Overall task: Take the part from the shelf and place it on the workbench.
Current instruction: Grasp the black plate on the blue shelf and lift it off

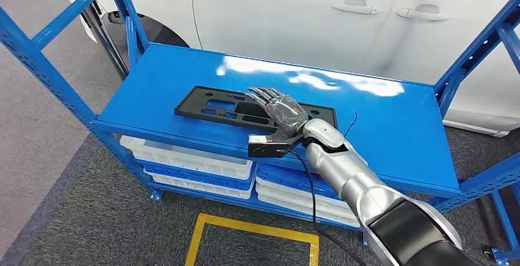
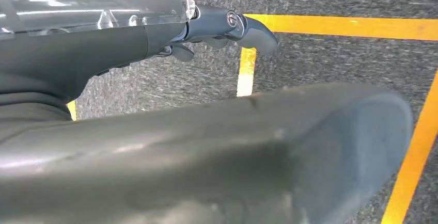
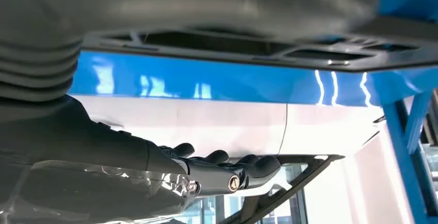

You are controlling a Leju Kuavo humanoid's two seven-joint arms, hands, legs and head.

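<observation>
One hand over one part: the right hand [image 1: 277, 108] hovers low above the black part [image 1: 211, 108] on the blue shelf [image 1: 392, 125].

Seen from the head view, the flat black part lies on the shelf's top deck with its long axis running from about 9 o'clock to 3 o'clock, and the right hand sits over its 3 o'clock half, fingers stretched toward 10 o'clock, spread and holding nothing. Contact cannot be told; the right wrist view shows a gap between fingers [image 3: 248, 164] and part [image 3: 330, 53]. The left hand [image 2: 227, 28] hangs over the floor, unclenched and empty, so the right hand is judged far nearer for the pickup.
</observation>
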